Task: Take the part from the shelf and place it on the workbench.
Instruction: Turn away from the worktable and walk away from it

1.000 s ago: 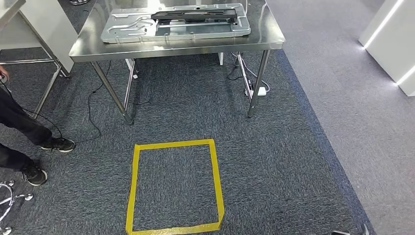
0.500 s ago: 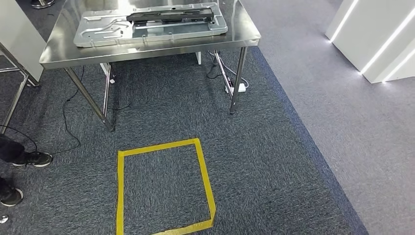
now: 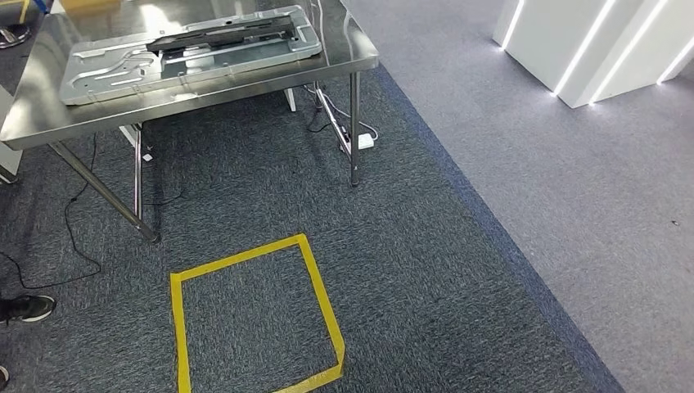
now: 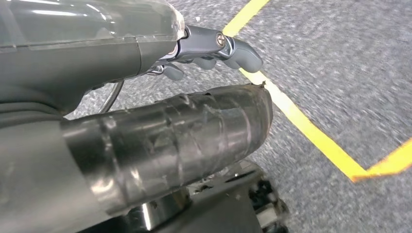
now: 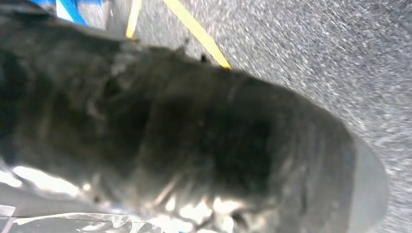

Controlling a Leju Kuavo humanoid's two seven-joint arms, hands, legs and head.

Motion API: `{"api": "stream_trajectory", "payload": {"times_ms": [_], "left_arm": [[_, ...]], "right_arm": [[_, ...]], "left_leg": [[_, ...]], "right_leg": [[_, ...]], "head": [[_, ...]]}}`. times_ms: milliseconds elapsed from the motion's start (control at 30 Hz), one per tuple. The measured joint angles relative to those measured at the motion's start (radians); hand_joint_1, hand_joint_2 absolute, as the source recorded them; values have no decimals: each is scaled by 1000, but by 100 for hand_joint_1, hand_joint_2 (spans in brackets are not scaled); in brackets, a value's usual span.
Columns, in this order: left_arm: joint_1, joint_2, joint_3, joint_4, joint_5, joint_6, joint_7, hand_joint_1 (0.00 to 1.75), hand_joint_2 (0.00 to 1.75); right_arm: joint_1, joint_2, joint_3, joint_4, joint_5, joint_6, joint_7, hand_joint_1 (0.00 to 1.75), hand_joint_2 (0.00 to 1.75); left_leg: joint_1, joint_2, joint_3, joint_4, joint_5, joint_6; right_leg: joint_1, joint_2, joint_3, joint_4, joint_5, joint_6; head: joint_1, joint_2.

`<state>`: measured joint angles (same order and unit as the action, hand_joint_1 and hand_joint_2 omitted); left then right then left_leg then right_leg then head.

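Sheet-metal part, a long pressed steel panel with a dark rail lying along its top, rests flat on the stainless tabletop at the upper left of the head view, one long edge close to the table's front. It looks stiff and fairly heavy, with thin stamped edges and a slick finish; my judgement is that it wants support at both ends or under the long rims, not a pinch at one corner. A yellow tape square marks the carpet in front of the table, and a person's shoe shows at the left edge. The left robot hand hangs over the carpet, fingers loosely curled and holding nothing. The right wrist view is dark and blurred, so I cannot tell how that robot hand is set.
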<state>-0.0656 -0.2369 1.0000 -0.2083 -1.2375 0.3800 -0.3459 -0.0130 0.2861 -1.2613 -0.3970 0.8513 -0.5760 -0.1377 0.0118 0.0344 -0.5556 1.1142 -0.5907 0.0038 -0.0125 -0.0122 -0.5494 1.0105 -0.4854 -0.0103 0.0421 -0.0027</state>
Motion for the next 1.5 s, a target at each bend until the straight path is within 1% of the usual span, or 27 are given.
{"api": "stream_trajectory", "payload": {"times_ms": [67, 100, 133, 200, 233, 300, 333, 400, 467, 533, 567, 633, 667, 733, 800, 900, 967, 1067, 1100, 1133, 1167, 1200, 1267, 1333, 1400, 1467, 1500], "left_arm": [[5, 0, 0, 0, -6, 0, 8, 0, 0], [8, 0, 0, 0, -8, 0, 13, 0, 0], [9, 0, 0, 0, -9, 0, 17, 0, 0], [11, 0, 0, 0, -11, 0, 22, 0, 0], [11, 0, 0, 0, -11, 0, 23, 0, 0], [12, 0, 0, 0, -12, 0, 25, 0, 0], [11, 0, 0, 0, -12, 0, 26, 0, 0], [10, -1, 0, 0, -13, 0, 27, 0, 0], [9, -2, 0, 0, -13, 0, 27, 0, 0], [11, -4, 0, 0, -13, 0, 25, 0, 0], [12, -4, 0, 0, -13, 0, 25, 0, 0], [13, -5, 0, 0, -12, 0, 23, 0, 0], [12, -5, 0, 0, -12, 0, 22, 0, 0], [11, -5, 0, 0, -11, 0, 20, 0, 0], [11, -5, 0, 0, -11, 0, 19, 0, 0], [6, -6, 0, 0, -12, -1, 17, 0, 0], [5, -6, 0, 0, -12, -3, 16, 0, 0], [8, -6, 0, 0, -12, -6, 15, 0, 0], [10, -6, 0, 0, -13, -7, 15, 0, 0], [11, -6, 0, 0, -13, -7, 15, 0, 0], [11, -6, 0, 0, -13, -7, 15, 0, 0], [11, -6, 0, 0, -13, -7, 15, 0, 0], [12, -6, 0, 0, -13, -7, 15, 0, 0], [12, -6, 0, 0, -13, -8, 15, 0, 0], [9, -6, 0, 0, -14, -9, 15, 0, 0], [8, -7, 0, 0, -15, -10, 16, 0, 0], [10, -7, 0, 0, -16, -10, 16, 0, 0]], "right_arm": [[-2, 0, -4, 6, -4, 1, 0, 0, 0], [-3, 0, -6, 8, -6, 0, 1, 0, 0], [-3, 0, -8, 9, -7, -1, 4, 0, 0], [-3, 0, -13, 11, -7, -3, 11, 0, 0], [-3, 0, -15, 12, -7, -4, 15, 0, 0], [-5, 1, -21, 14, -7, -4, 21, 0, 0], [-5, 1, -24, 15, -6, -4, 23, 0, 0], [-4, 1, -31, 15, -5, -3, 24, 0, 0], [-4, 0, -34, 15, -3, 4, 24, 0, 0], [-6, -2, -35, 16, -2, 12, 23, 0, 0], [-7, -2, -35, 16, -1, 13, 23, 0, 0], [-7, -3, -36, 16, 0, 14, 22, 0, 0], [-7, -4, -36, 16, 0, 14, 22, 0, 0], [-7, -5, -37, 17, 0, 14, 22, 0, 0], [-8, -6, -38, 17, 0, 14, 22, 0, 0], [-8, -6, -39, 17, 0, 16, 21, 0, 0], [-9, -6, -40, 17, -1, 19, 21, 0, 0], [-11, -7, -40, 17, -3, 25, 21, 0, 0], [-12, -7, -40, 17, -4, 27, 21, 0, 0], [-12, -7, -41, 17, -4, 27, 21, 0, 0], [-11, -7, -42, 17, -4, 27, 21, 0, 0], [-11, -7, -43, 17, -5, 27, 21, 0, 0], [-13, -7, -45, 18, -4, 27, 21, 0, 0], [-14, -7, -45, 19, -1, 25, 19, 0, 0], [-13, -7, -46, 20, 3, 23, 17, 0, 0], [-11, -8, -48, 20, 6, 21, 14, 0, 0], [-12, -8, -48, 21, 6, 21, 12, 0, 0]], "left_leg": [[0, -21, -61, 133, -58, -1], [0, -24, -79, 170, -63, 1], [0, -26, -81, 171, -48, 3], [0, -41, -36, 66, 24, 12], [-1, -64, -8, 0, 53, 16], [-2, -101, 24, -83, 79, 21], [-4, -106, 27, -92, 77, 23], [-5, -87, 30, -102, 85, 32], [-2, -62, 35, -117, 96, 45], [-2, -36, 35, -122, 100, 52], [-3, -22, 33, -122, 99, 53], [-4, 3, 32, -121, 98, 53], [-3, 14, 33, -120, 97, 51], [-4, 31, 35, -116, 91, 44], [-7, 45, 37, -111, 84, 31], [-6, 59, 44, -109, 77, 13], [-1, 33, 33, -73, 48, 4], [1, -17, -48, 108, -49, 1], [1, -22, -73, 160, -65, 2], [1, -25, -85, 181, -61, 4], [1, -27, -78, 162, -37, 6], [1, -34, -55, 108, 1, 10], [1, -73, 0, -25, 63, 18], [-1, -103, 24, -87, 79, 22], [-3, -91, 29, -96, 82, 29], [-1, -68, 35, -109, 93, 43], [0, -54, 36, -116, 97, 49]], "right_leg": [[4, 20, -3, 1, 2, -5], [7, 32, -4, 3, 2, -6], [8, 44, -5, 5, 2, -7], [9, 69, -6, 11, 2, -6], [10, 79, -8, 14, 1, -5], [8, 99, -16, 19, 2, 2], [6, 108, -20, 19, 5, 8], [1, 119, -25, 19, 8, 20], [4, 86, -44, 55, -19, 28], [4, 39, -95, 165, -84, 35], [2, 30, -125, 228, -112, 38], [-5, 23, -148, 282, -118, 45], [-8, 18, -130, 252, -95, 48], [-12, -10, -58, 119, -35, 50], [-7, -34, -9, 24, -6, 42], [-2, -19, -6, 10, -3, 23], [-4, -5, -6, 5, 2, 8], [0, 19, -10, 5, 7, -5], [2, 30, -11, 6, 7, -6], [4, 41, -11, 7, 7, -6], [4, 54, -11, 9, 7, -6], [5, 66, -11, 11, 6, -6], [5, 89, -12, 16, 5, -2], [3, 108, -17, 18, 6, 8], [0, 123, -21, 17, 9, 23], [-1, 94, -30, 37, -7, 32], [-1, 69, -47, 74, -32, 36]], "head": [[0, 0], [0, 0], [0, 0], [0, 0], [0, 0], [0, 0], [0, 0], [0, 0], [2, 0], [4, 0], [4, 0], [3, 0], [3, 0], [4, 0], [3, 0], [2, 0], [2, 0], [1, 0], [1, 0], [1, 0], [1, 0], [1, 0], [2, 0], [2, 0], [2, 0], [3, 0], [4, 0]]}}
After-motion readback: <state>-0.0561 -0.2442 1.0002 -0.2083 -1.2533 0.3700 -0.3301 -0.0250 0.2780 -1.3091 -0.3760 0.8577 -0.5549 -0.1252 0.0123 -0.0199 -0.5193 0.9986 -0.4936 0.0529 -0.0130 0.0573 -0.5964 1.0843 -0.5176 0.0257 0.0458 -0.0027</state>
